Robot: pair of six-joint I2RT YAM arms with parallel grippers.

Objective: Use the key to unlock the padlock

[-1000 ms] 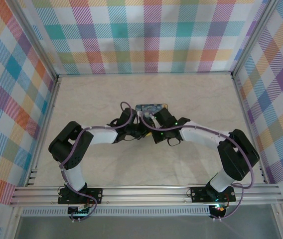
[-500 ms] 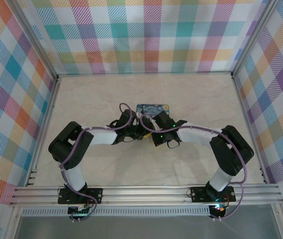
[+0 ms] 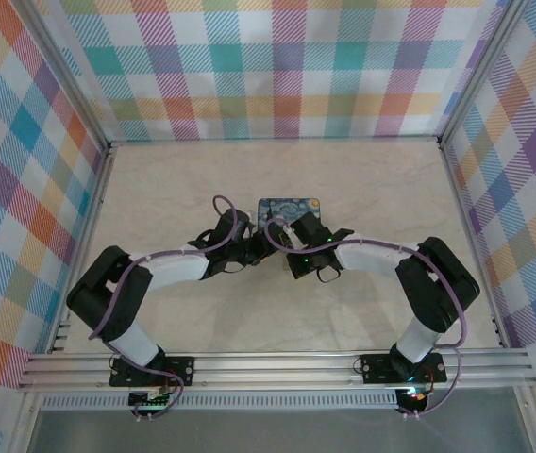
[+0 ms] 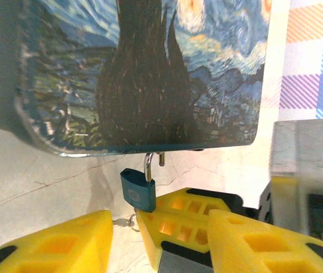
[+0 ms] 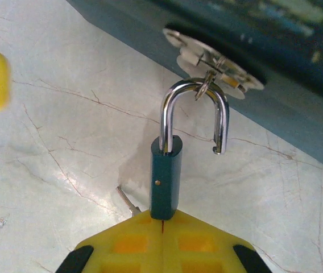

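The dark blue swirl-printed tin [image 3: 287, 206] lies mid-table. A teal padlock [image 5: 166, 179] hangs from the ring on its hasp [image 5: 214, 71], and one leg of the steel shackle [image 5: 220, 128] is free of the body. My right gripper [image 5: 162, 219] is shut on the bottom of the padlock [image 4: 137, 190]. The small silvery key [image 5: 126, 201] lies on the table just left of those fingertips, and it appears on its ring [image 4: 128, 220] in the left wrist view. My left gripper [image 4: 158, 227] is open, its fingers either side of the right gripper's tips [image 4: 178, 224].
Both wrists meet just in front of the tin [image 4: 144, 74], left gripper [image 3: 259, 248] beside right gripper [image 3: 283, 247]. Plaid walls close off the back and sides of the marbled table [image 3: 362, 184], with open room around the tin.
The left arm's elbow has dropped down and to the left, and its wrist has drawn slightly back to the left. The right arm came down a little and stays at the padlock.
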